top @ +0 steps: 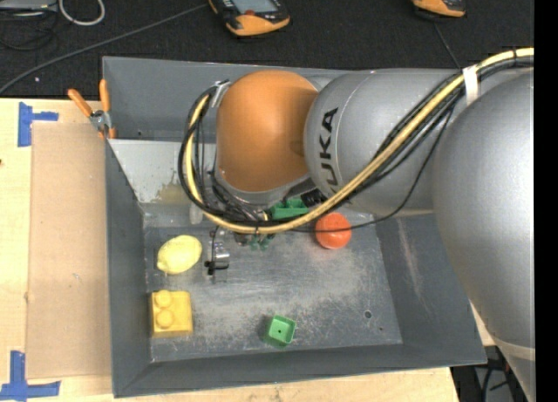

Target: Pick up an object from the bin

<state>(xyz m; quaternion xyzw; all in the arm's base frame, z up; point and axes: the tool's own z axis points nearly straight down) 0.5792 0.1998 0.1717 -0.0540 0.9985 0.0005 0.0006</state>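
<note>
**Camera view, looking down into the grey metal bin.** The arm enters from the right and ends in a rounded orange wrist cover, looped about by black and yellow cables. Beneath the cover, the gripper hangs low over the left half of the bin floor. From this angle it cannot be told whether its jaws stand wide or narrow.

The object nearest the gripper is a yellow lemon-shaped object, lying on the floor just to the gripper's left. Whether the two touch cannot be told.

A yellow studded building brick lies toward the near left corner. A small green cube, with a dark hole in its upper face, lies near the front wall at about mid-width.

To the right of the gripper, an orange ball rests close under the arm. Just left of the ball lies a green item, partly hidden by the wrist, its shape not discernible
</note>
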